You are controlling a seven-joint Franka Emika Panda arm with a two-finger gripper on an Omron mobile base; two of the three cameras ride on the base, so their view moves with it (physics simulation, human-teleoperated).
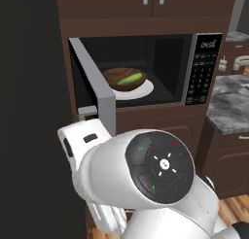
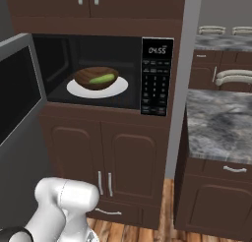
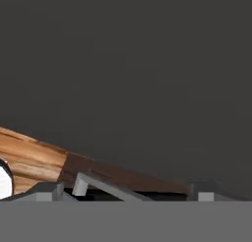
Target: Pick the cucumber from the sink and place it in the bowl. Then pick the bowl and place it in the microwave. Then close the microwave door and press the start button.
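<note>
One bowl (image 1: pixel 124 79) (microwaved) beyond end effector (image 3: pixel 128 193)

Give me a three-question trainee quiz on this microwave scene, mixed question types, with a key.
1. True or false: the cucumber lies in the bowl.
2. The bowl rests on: A) the kitchen floor, B) the white turntable plate inside the microwave, C) the grey counter.
3. Fill in: the microwave door is ____.

Key
1. True: the green cucumber sits inside the brown bowl.
2. B.
3. Open: it swings out to the left, its frame edge showing in the left base view.
</note>
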